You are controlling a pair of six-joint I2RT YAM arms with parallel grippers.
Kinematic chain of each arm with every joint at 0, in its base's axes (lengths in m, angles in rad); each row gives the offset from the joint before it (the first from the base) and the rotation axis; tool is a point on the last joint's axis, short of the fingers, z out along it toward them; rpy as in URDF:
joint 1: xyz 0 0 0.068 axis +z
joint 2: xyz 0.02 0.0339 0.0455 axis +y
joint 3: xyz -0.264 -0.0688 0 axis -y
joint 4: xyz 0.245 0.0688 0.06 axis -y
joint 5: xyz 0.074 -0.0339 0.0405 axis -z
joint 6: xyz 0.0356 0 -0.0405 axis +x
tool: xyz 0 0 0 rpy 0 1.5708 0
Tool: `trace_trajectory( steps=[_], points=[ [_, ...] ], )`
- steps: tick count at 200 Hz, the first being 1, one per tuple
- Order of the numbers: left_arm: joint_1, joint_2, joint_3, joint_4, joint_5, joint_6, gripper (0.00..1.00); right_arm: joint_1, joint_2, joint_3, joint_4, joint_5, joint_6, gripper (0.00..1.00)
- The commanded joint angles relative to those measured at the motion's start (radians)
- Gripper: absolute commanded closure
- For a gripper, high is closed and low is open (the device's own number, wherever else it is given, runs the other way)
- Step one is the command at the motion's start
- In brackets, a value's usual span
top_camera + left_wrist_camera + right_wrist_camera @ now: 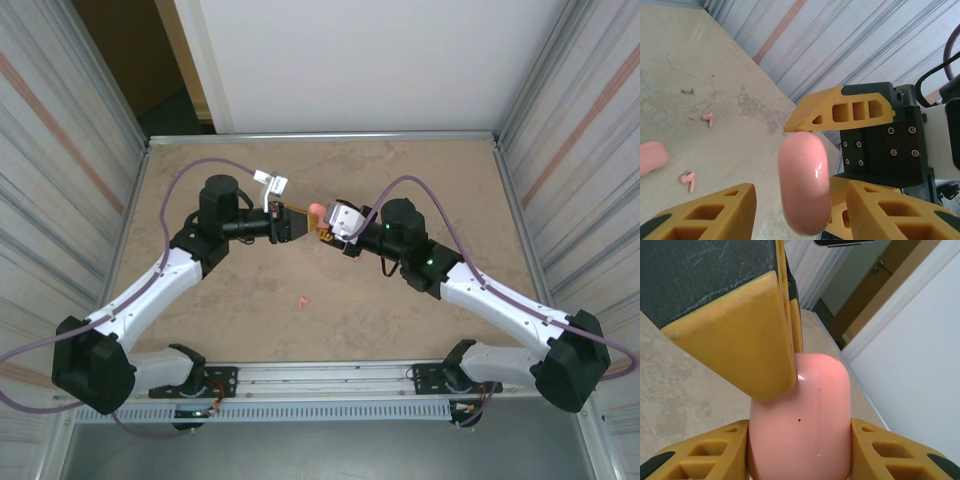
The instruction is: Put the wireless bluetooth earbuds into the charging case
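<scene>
- You had the right gripper [800, 440] clamped on the pink case [805, 405], a finger on each side. It was lifted off the table [400, 300] near the middle, likely to steady it for the other arm.
- Your left gripper [801, 190] faced it from the left with jaws apart, straddling the case's free end. A gap showed on each side, so there was no grip there. My guess: it was lined up to take the lid.
- The case looked closed, so nothing could go in yet.
- The earbuds were not in the case. One earbud [707, 118] and another earbud [688, 180] lay on the table beside a second case [650, 157].
- The top view showed a lone earbud [302, 301] on the near side, between the arms.
- Neither gripper held an earbud.
</scene>
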Motion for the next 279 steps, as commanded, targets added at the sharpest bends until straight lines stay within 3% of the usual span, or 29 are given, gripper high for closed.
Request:
trace_trajectory(
  steps=[1,187,208,230,279],
  points=[
    [-0.016,0.012,0.033,0.039,0.025,-0.015,0.51,-0.007,0.004,0.012,0.035,0.004,0.016,0.6],
    [-0.032,0.025,0.02,0.058,0.035,-0.013,0.81,-0.021,0.016,0.01,0.049,-0.012,0.054,0.58],
    [-0.032,0.023,0.019,0.077,0.032,-0.017,0.8,-0.021,0.012,0.011,0.032,-0.029,0.054,0.58],
    [-0.031,0.025,0.015,0.098,0.031,-0.029,0.69,-0.021,0.012,0.012,0.021,-0.04,0.054,0.59],
    [-0.033,0.034,0.017,0.112,0.034,-0.038,0.69,-0.021,0.018,0.015,0.029,-0.051,0.06,0.59]
  ],
)
